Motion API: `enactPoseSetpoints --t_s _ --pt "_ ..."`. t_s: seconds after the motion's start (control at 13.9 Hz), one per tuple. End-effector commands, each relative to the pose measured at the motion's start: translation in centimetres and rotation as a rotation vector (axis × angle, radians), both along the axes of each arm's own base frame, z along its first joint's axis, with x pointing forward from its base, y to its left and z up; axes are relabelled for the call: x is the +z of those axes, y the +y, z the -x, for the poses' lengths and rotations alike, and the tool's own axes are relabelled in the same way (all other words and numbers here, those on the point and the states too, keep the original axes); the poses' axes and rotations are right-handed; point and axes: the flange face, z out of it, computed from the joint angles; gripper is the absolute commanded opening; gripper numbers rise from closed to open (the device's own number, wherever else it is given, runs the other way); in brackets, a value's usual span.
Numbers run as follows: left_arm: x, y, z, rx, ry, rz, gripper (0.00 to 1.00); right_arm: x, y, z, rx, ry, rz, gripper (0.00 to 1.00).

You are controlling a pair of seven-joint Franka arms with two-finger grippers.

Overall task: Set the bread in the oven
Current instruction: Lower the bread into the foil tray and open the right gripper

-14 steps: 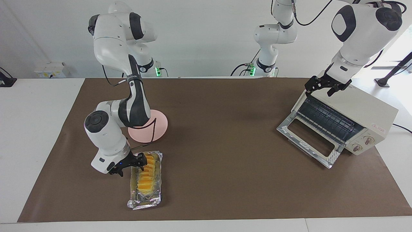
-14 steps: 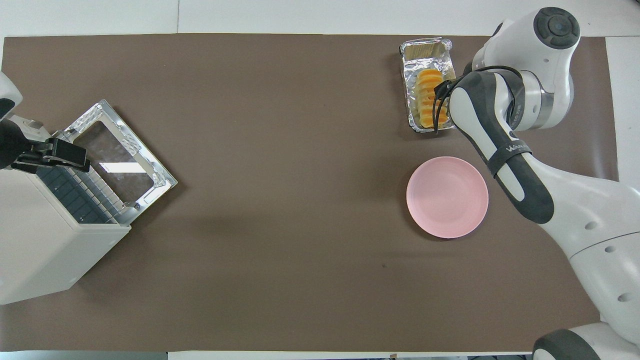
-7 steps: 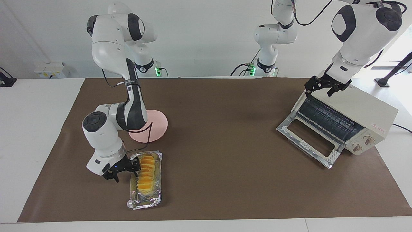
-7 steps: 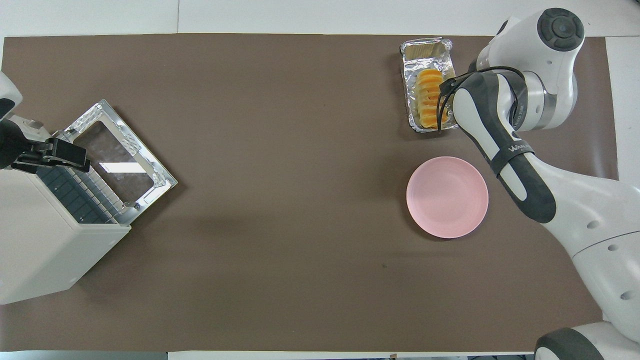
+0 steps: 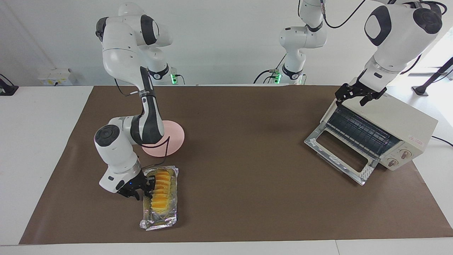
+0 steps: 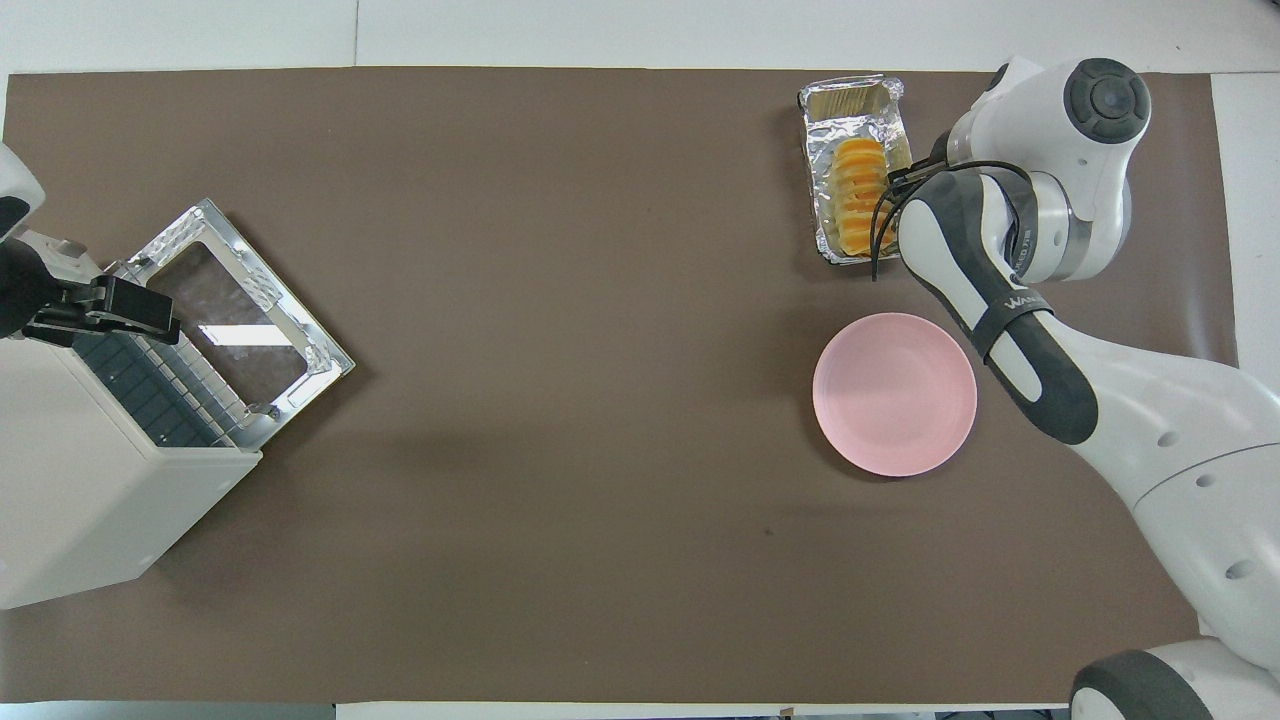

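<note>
We saw that the right tool (image 5: pixel 141 190) had shifted over the past second: from just above it had come down low against the edge of the foil tray (image 5: pixel 160 219), at the side toward the right arm's end of the table. Its jaws had been narrowing as it went, but we could not tell whether they were clenched on the tray's rim, on the bread (image 5: pixel 161 189), or on nothing yet. We judged this to be the start of the pick-up, so the carry to the oven (image 5: pixel 385 132) was all still to come. The bread lay in the foil tray, filling the part nearer to the robots, while the tray's farther end was bare foil; the tray itself had not moved on the table (image 5: pixel 247 159). The pink plate (image 5: pixel 173 136), a little nearer to the robots than the tray, held nothing that we could see. The oven stood well apart at the left arm's end of the table, its glass door (image 5: pixel 339 154) dropped open and the dark rack (image 5: pixel 357 129) showing with nothing on it. The left tool (image 5: pixel 357 96) waited at the oven's upper front corner, its jaws spread and holding nothing.
</note>
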Motion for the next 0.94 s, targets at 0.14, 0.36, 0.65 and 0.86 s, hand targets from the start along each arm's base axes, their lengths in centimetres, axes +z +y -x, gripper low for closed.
enactPoseSetpoints --t_s 0.14,0.36,0.65,0.86 --pt "0.6 0.1 0.6 0.012 -0.002 0.009 1.0 0.2 0.6 0.4 0.015 0.007 -0.032 0.0" --pt "0.6 0.1 0.6 0.012 -0.002 0.009 1.0 1.3 0.3 0.5 0.016 0.05 -0.033 0.0" --pt "0.6 0.1 0.6 0.012 -0.002 0.009 1.0 5.1 1.2 1.6 0.007 0.114 -0.079 0.0" --pt "0.6 0.1 0.6 0.012 -0.002 0.009 1.0 8.0 4.0 2.2 -0.103 0.159 -0.169 0.0"
